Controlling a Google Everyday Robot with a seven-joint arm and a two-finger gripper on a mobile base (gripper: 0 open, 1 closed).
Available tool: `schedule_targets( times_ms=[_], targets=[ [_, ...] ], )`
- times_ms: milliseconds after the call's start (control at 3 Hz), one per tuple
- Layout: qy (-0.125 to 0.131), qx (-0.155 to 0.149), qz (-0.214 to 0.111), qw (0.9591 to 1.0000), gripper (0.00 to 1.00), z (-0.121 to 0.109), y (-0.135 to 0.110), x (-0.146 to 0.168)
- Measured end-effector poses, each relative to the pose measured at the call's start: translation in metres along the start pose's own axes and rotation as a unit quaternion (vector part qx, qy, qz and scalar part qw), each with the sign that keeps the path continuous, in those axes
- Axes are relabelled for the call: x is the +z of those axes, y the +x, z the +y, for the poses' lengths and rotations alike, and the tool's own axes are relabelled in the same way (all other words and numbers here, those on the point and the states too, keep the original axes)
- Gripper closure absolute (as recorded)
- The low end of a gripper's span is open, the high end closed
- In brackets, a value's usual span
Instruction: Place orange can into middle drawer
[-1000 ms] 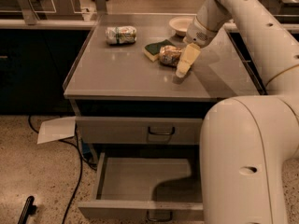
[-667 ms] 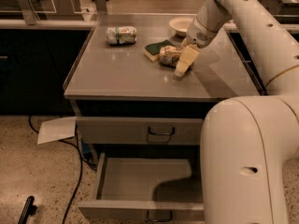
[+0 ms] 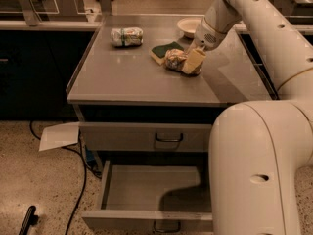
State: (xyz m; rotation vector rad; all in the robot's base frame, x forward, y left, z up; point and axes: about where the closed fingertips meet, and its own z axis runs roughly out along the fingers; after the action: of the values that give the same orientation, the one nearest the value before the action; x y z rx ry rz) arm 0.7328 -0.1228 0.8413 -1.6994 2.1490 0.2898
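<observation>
The orange can [image 3: 174, 59] lies on its side on the grey countertop [image 3: 132, 77], right of centre, touching a green-topped sponge [image 3: 163, 51]. My gripper [image 3: 192, 62] is low over the counter at the can's right end, right against it. The arm comes down from the upper right. The middle drawer [image 3: 146, 187] is pulled open below the counter, and its flat grey floor is bare. My arm's large white body covers the drawer's right part. Its dark handle [image 3: 166, 226] shows at the bottom edge.
A whitish can with green markings [image 3: 127, 36] lies at the counter's back left. A pale bowl [image 3: 188, 25] stands at the back behind the gripper. The shut upper drawer front [image 3: 122, 137] has a dark handle [image 3: 168, 140]. A sheet of paper [image 3: 58, 135] and cables lie on the floor at left.
My gripper has shifted slightly left and closer onto the orange can's right end. The can, sponge and drawer have stayed in place.
</observation>
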Motion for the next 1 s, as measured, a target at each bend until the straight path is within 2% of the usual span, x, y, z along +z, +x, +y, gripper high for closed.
schedule_targets(
  times_ms=[333,667,1000],
  targets=[
    [0.000,0.000,0.000,1.0000,0.89,0.000,0.000,0.000],
    [0.005,-0.010,-0.007,0.9999,1.00,0.007,0.006,-0.010],
    [0.018,-0.004,-0.030,0.9994,1.00,0.027,0.022,-0.041]
  ],
)
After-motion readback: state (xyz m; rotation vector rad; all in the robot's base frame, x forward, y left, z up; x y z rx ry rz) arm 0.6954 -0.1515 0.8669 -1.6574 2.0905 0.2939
